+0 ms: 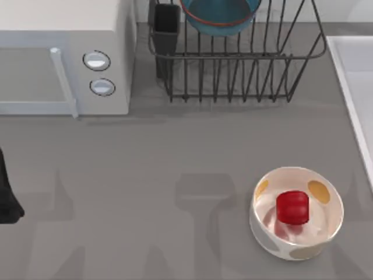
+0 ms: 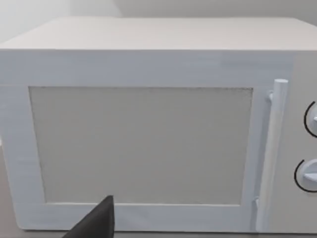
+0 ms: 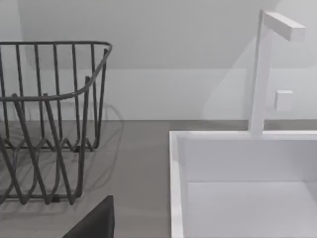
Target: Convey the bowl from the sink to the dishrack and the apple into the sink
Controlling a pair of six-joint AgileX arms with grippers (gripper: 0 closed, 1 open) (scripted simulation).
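The teal-blue bowl (image 1: pixel 220 16) with its orange-red rim rests inside the dark wire dishrack (image 1: pixel 245 76) at the back of the table; the rack (image 3: pixel 49 124) also appears in the right wrist view. The red apple (image 1: pixel 292 207) lies in the cream spotted bowl (image 1: pixel 317 233) at the front right. The pale sink (image 1: pixel 356 87) runs along the right edge, and its basin (image 3: pixel 237 163) is close in the right wrist view. My left arm (image 1: pixel 7 201) is parked at the left edge, a dark part of the left gripper (image 2: pixel 96 224) facing the microwave. A dark part of my right gripper (image 3: pixel 94 223) sits low between rack and sink.
A white microwave (image 1: pixel 64 58) with two round knobs stands at the back left, its door and handle (image 2: pixel 271 158) close to the left wrist. A black utensil cup (image 1: pixel 166 35) hangs at the rack's left corner. A white faucet (image 3: pixel 262 69) rises behind the sink.
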